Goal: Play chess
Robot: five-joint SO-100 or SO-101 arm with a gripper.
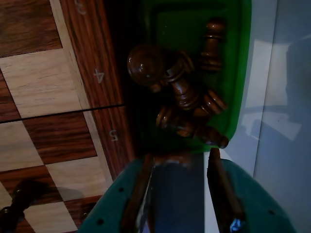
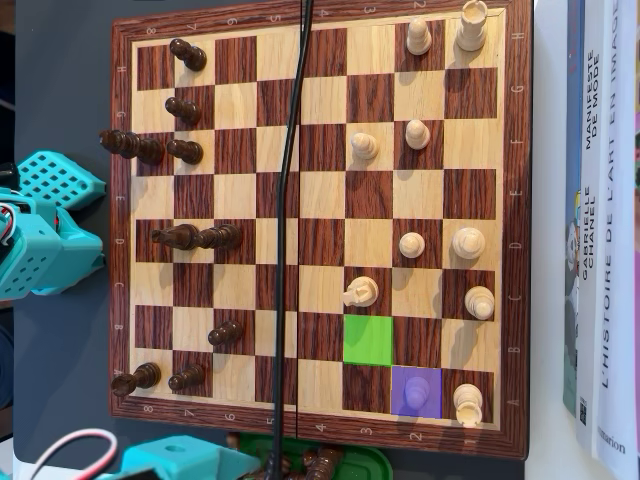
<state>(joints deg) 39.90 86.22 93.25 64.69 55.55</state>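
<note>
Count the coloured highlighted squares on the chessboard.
2. In the overhead view, a green square lies empty near the chessboard's bottom edge. A purple square, diagonally below-right of it, holds a light piece. None seem hidden.

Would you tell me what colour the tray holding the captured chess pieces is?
Green. The tray shows best in the wrist view, with dark brown captured pieces lying inside.

Overhead view: green tray (image 2: pixel 352 462) of captured dark pieces cut off by bottom edge. Wrist view: dark piece (image 1: pixel 17 206) cropped at lower left corner; jaws' tips in frame.
</note>
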